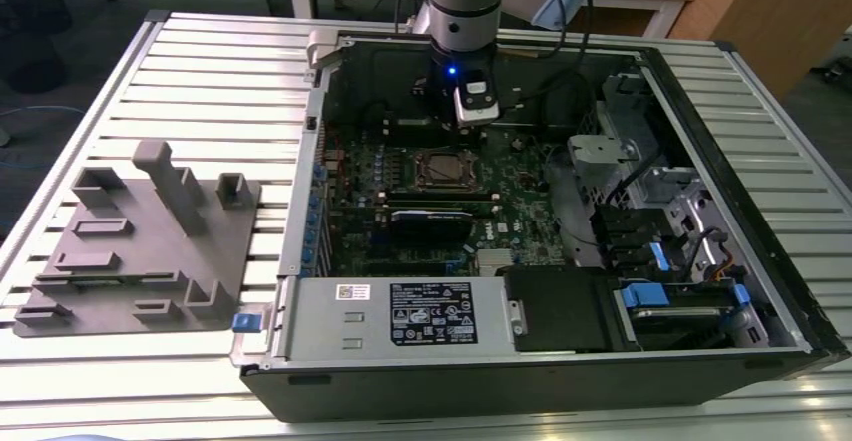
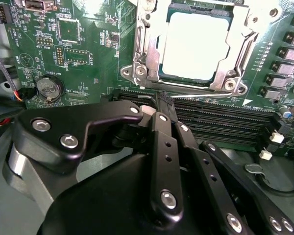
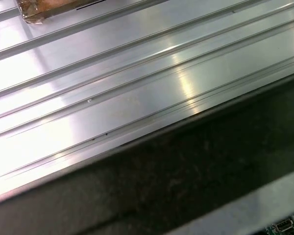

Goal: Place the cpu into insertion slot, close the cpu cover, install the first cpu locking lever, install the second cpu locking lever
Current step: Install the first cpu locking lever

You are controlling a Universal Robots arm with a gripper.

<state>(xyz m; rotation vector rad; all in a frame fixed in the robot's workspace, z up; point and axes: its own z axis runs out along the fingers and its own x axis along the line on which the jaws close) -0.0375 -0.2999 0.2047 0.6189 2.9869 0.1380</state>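
on the ribbed bench (image 1: 200, 72), a grey fixture (image 1: 140, 241) lies well to the exterior view's left of the insertion slot (image 1: 444, 169), outside the open computer case (image 1: 533, 381). the slot sits on the green board (image 1: 533, 212) inside the case, and the arm (image 1: 460, 2) stands just beside it. in the second wrist view the cpu (image 2: 196, 46) lies in the slot, with the cpu cover (image 2: 148, 46) flat around it. the pincer (image 2: 161, 100) has its fingers pressed together. its tip is at the end of a thin lever (image 2: 206, 95) along the slot's nearest edge. whether it pinches the lever cannot be told.
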